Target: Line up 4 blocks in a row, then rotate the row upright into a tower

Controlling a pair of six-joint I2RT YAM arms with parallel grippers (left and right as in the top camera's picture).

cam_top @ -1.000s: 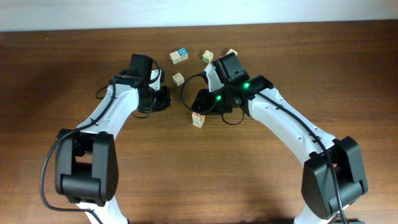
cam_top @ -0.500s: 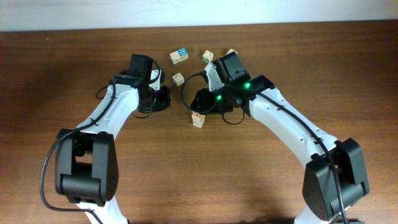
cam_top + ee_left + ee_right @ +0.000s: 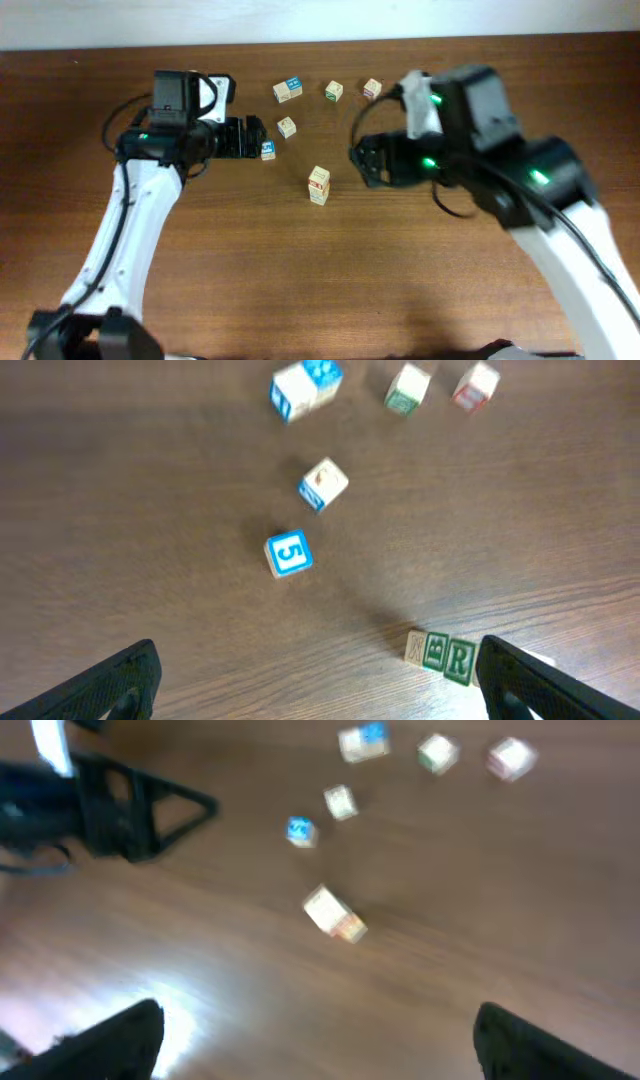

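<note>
Dark brown wooden table, pale strip along its far edge

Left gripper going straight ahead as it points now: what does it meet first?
Probably the small pale wooden cube with the blue 5, roughly centred ahead of the left gripper; depth is unclear.

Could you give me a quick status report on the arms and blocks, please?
Left gripper open, empty. Right gripper open, empty. R block touching a neighbour block. Blue 5 block ahead of left gripper.

Wooden table: far row of blue-printed cube, green-printed cube, red-printed cube; nearer, pale cube, blue "5" cube, touching pair of cubes.
</note>
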